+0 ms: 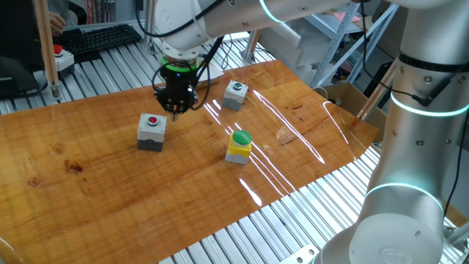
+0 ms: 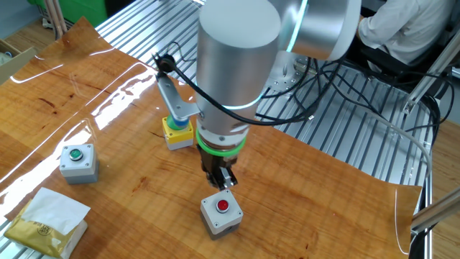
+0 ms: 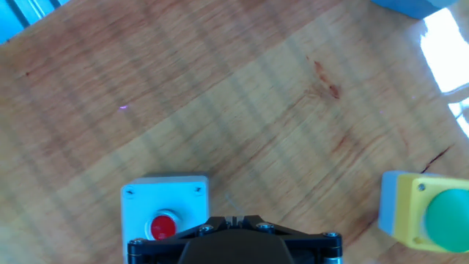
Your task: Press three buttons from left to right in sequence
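Hand view: claw (image 3: 233, 220) pressed together, empty, pointing down. Grey box with red button (image 3: 164, 224) sits just beside its tip; yellow green-dome box (image 3: 429, 216) well apart. Rigid, light boxes; press caps centrally from above.

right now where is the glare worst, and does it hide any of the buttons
One fixed view: bright white streaks cross the table and run close by the yellow box with the green dome, but all three boxes stay readable. The other fixed view: glare sits at the far left of the wood, clear of the buttons. Hand view: a blown-out patch at the upper right; the grey box with the red button shows plainly.
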You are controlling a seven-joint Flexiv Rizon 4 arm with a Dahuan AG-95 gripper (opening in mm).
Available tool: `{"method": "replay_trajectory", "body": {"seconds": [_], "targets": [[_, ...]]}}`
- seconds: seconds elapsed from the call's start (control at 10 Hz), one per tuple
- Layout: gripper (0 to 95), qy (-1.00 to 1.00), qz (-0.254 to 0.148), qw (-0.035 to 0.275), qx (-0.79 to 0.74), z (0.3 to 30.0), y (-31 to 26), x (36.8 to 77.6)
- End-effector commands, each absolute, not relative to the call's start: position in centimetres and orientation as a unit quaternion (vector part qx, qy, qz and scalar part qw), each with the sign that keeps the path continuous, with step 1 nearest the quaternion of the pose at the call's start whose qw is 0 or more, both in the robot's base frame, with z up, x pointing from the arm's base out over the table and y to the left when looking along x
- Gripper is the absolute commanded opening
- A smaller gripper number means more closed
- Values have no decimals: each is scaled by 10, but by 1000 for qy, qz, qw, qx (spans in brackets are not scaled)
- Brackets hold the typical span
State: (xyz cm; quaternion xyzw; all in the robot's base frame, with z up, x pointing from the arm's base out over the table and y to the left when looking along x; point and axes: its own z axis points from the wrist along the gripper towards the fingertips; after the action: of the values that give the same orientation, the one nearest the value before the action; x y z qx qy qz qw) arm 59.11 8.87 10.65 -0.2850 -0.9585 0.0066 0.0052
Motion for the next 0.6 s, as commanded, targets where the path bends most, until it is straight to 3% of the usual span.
{"method": "replay_trajectory", "body": {"seconds": [0.1,0.2,0.6], "targets": [[380,-955,2,6,-297,108,99,599],[570,-953,0,8,-302,109,101,599],[570,-951,-10,10,-310,109,109,601]]}}
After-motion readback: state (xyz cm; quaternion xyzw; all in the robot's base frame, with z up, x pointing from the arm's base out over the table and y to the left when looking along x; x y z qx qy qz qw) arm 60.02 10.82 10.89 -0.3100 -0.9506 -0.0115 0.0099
